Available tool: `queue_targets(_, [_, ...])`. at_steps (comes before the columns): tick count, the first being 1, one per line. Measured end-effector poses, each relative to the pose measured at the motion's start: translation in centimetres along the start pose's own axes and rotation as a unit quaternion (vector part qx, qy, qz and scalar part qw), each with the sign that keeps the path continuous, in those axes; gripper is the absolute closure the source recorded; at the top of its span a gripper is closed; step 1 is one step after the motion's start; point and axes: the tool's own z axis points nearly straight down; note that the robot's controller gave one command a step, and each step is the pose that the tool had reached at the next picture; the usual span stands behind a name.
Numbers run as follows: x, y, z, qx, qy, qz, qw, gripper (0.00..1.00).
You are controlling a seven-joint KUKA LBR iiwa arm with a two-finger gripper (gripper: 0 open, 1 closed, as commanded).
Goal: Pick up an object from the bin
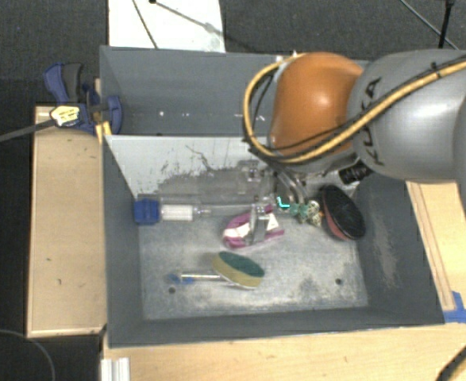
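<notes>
Gripper rests on the right end of a small pink-and-white packet near the middle of the bin; whether it is spread or closed, I cannot tell. The packet looks crumpled, magenta with white patches. The arm enters from the right, its orange cover above, the wrist pointing down.

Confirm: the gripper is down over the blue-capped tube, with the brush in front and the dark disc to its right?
No. The camera view shows the gripper over the pink and white packet in the bin's middle; the blue-capped tube lies apart at the left. The brush and dark disc are right.
</notes>
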Motion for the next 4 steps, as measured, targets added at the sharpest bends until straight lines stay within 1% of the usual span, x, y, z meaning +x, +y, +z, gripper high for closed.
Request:
queue_targets(1, [1.7,-1.2,10.4,-0.001,-0.0074,0.002,1.0000,0.00])
queue_targets(2, [1.1,-1.0,9.4,-0.003,-0.0146,0.003,0.9999,1.00])
queue_targets(3, [1.1,0.7,0.1,-0.001,-0.0081,0.004,1.0000,1.00])
queue_targets(4, [1.3,0.6,0.6,0.000,-0.0038,0.005,1.0000,0.00])
